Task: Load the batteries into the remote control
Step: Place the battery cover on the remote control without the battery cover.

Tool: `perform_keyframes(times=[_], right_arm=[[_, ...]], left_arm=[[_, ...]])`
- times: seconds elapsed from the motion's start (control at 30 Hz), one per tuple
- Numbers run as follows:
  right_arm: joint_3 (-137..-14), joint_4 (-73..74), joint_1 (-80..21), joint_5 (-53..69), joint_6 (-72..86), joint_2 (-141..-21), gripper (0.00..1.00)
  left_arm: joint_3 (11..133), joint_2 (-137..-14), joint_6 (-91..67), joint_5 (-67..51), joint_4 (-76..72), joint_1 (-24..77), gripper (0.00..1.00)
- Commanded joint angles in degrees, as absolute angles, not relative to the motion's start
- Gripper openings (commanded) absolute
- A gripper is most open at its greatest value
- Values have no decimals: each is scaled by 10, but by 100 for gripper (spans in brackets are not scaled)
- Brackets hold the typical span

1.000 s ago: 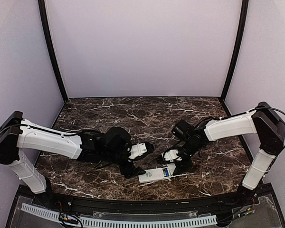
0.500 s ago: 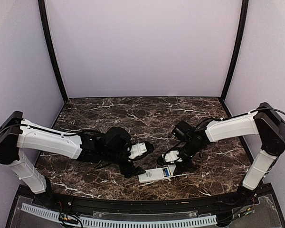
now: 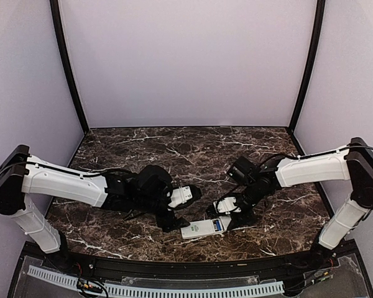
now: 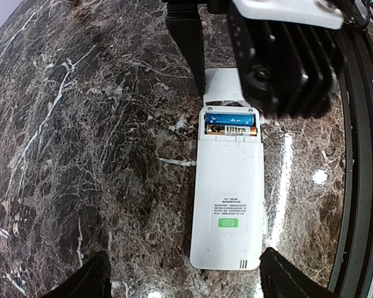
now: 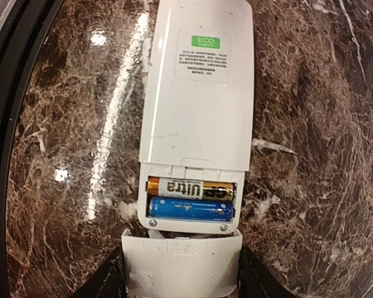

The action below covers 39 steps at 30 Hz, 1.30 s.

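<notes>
The white remote control (image 4: 230,192) lies face down on the marble, so its display is hidden. Its battery bay is open and holds a gold-and-black battery (image 5: 189,188) and a blue battery (image 5: 189,208) side by side. My right gripper (image 5: 181,280) is shut on the white battery cover (image 5: 181,261), which sits at the bay end of the remote, just short of the bay. My left gripper (image 4: 183,282) is open, its fingers (image 4: 90,279) wide apart either side of the remote's other end. In the top view the remote (image 3: 199,229) lies between both grippers near the front edge.
The dark marble table (image 3: 193,155) is bordered by a black front rail (image 3: 186,267). Pale walls stand at the back and both sides. My right gripper's body (image 4: 286,56) hangs over the remote's bay end in the left wrist view.
My right arm's elbow has shifted a little to the right while its gripper stays at the remote's bay end with the cover. The left arm and the remote have not moved.
</notes>
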State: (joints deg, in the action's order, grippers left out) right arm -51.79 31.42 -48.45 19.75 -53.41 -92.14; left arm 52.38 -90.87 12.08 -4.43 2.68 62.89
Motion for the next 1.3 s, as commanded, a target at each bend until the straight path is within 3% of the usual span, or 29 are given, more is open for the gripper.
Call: perform_keyframes(times=[0.0, 1.27], right_arm=[[-523, 312, -502, 215, -521, -934, 48], [-538, 294, -512, 193, -501, -959, 48]], left_arm=[[534, -904, 130, -36, 44, 628, 82], [537, -910, 132, -34, 51, 628, 82]])
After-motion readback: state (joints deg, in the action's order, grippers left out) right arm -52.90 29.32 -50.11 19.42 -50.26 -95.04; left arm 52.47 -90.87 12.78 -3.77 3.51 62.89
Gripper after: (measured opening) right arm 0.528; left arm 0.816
